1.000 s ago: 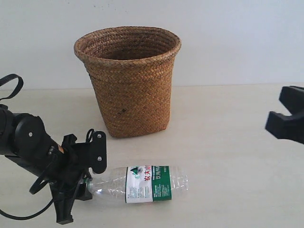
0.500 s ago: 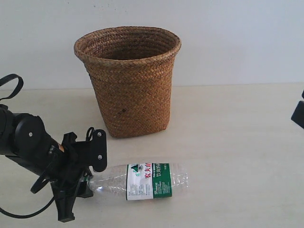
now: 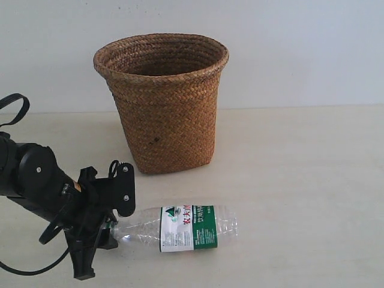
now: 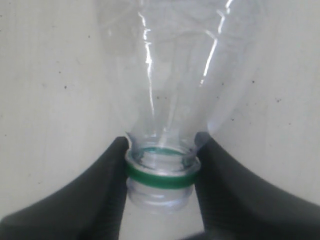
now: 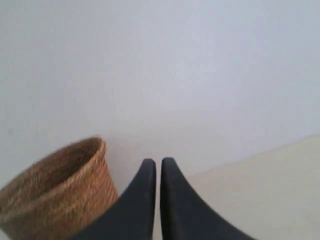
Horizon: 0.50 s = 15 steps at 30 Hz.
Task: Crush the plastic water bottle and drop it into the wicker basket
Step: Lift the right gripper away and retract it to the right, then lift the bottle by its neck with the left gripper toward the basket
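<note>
- Bottle [image 3: 186, 228] lies on its side on the bench [image 3: 288, 180], in front of the basket [image 3: 165, 120] and apart from it. It looks uncrushed.
- Left end effector [image 4: 162, 167] is clamped on the bottle's neck at the green ring.
- Risk: the grip takes only the stiff neck, so the long body could swing, twist or slip free when lifted or squeezed.
- Left arm sits low on the left of the exterior view, reaching sideways to the bottle.
- Right end effector [image 5: 157, 167] is raised and empty, fingers pressed together, facing the wall [image 5: 200, 60] beside the basket.
</note>
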Tool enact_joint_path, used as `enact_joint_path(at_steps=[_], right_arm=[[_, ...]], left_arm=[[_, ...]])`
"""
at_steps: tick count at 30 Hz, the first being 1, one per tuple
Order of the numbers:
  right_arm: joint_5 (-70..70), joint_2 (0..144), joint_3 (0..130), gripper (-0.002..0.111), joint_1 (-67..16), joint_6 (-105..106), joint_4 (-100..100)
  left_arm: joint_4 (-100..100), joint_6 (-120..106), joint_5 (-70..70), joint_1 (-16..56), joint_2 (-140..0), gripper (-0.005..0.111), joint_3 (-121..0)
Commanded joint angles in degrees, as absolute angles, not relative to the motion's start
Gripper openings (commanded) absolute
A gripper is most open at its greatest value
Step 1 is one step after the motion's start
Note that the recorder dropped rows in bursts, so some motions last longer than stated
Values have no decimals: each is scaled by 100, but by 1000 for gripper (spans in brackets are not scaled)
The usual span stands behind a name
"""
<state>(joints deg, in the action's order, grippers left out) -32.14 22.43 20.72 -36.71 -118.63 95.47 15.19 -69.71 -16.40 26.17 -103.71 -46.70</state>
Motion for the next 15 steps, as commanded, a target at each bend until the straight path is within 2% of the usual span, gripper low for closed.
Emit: enact_joint_path(at_steps=[1, 6, 15], right_arm=[[-3328, 1300, 2049, 0, -2784, -11846, 9603], [-3719, 717, 2049, 0, -2161, -11846, 9603], [-3776, 61, 2049, 0, -2055, -11846, 9603]], left_arm=[[1574, -6908, -1540, 2648, -10376, 4, -4690], [1574, -6908, -1540, 2648, -10376, 4, -4690], [1574, -6908, -1540, 2648, -10376, 4, -4690]])
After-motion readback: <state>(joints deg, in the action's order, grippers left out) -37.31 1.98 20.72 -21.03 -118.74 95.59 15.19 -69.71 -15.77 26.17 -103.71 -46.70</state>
